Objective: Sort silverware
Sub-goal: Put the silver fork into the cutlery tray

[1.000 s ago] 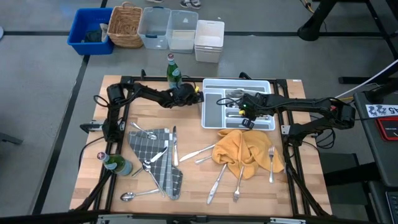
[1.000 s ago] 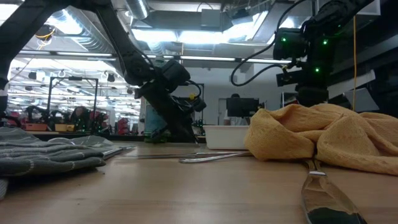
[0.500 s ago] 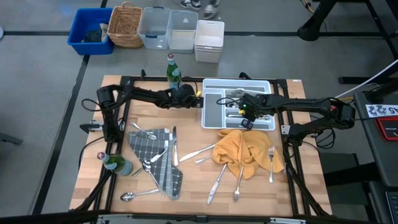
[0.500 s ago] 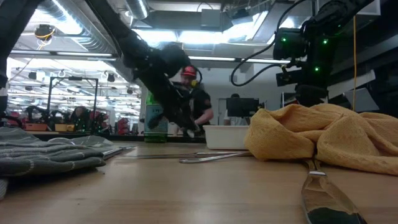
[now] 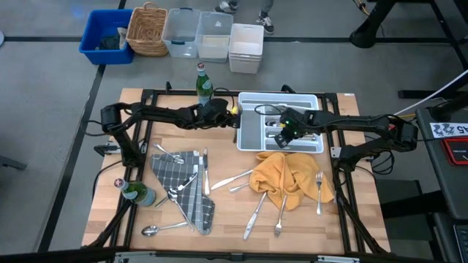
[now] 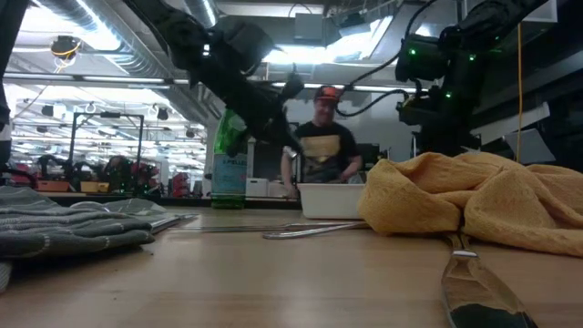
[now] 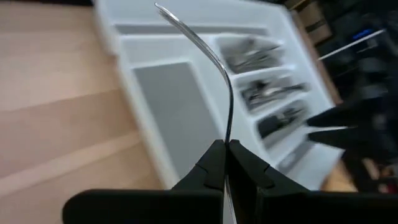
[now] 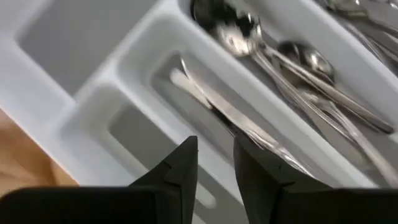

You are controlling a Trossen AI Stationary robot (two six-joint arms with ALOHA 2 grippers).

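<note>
Left gripper [image 7: 225,163] pinches a slim curved silver utensil [image 7: 211,56], perhaps a fork, its head reaching over the white compartmented plastic tray [image 7: 171,99]; right gripper [image 8: 214,163], fingers parted and empty, hovers over the tray's knives [image 8: 236,118].

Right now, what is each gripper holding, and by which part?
Left gripper pinches a piece of silverware at one end of its handle. Right gripper holds nothing.

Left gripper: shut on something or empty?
Shut on a piece of silverware. The left gripper pinches a thin curved utensil between closed fingers, held over the white tray.
</note>
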